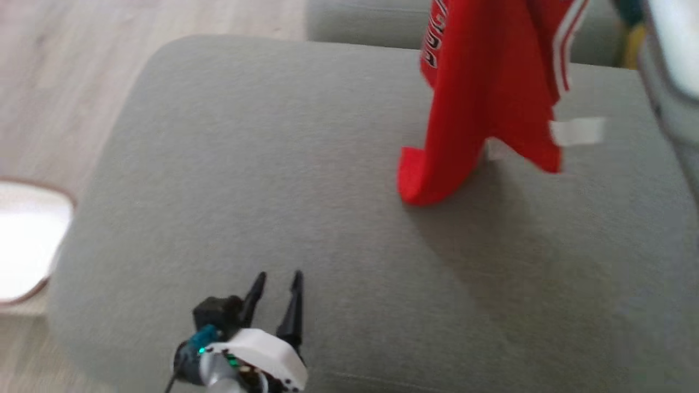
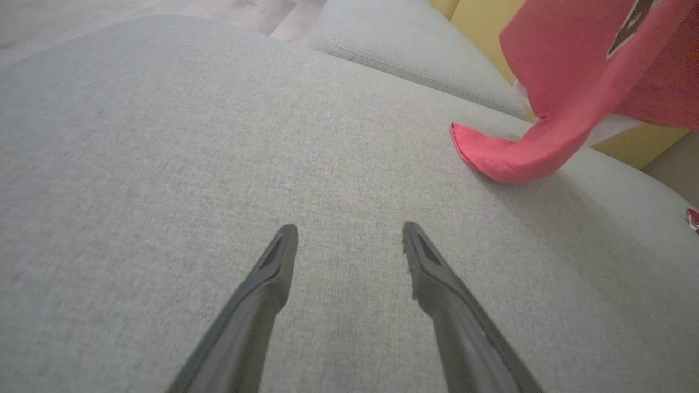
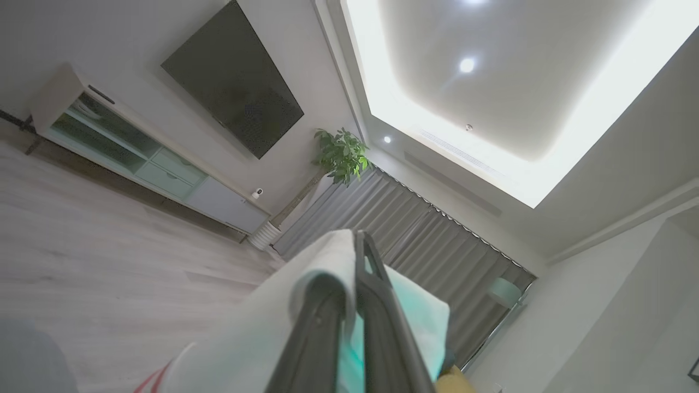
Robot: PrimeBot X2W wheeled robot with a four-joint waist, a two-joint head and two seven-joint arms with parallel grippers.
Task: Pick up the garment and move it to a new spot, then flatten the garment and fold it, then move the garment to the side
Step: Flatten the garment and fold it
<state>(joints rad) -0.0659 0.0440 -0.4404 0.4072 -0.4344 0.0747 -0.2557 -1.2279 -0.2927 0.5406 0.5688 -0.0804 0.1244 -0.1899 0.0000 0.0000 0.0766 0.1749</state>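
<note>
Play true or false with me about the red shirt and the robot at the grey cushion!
1. The left end effector is open. True.
2. It holds the garment. False: it is empty, over the grey cushion.
3. The garment lies flat. False: it hangs, with its lower end touching the cushion.
4. The right end effector is shut on cloth. True.
5. The garment is red. True.
</note>
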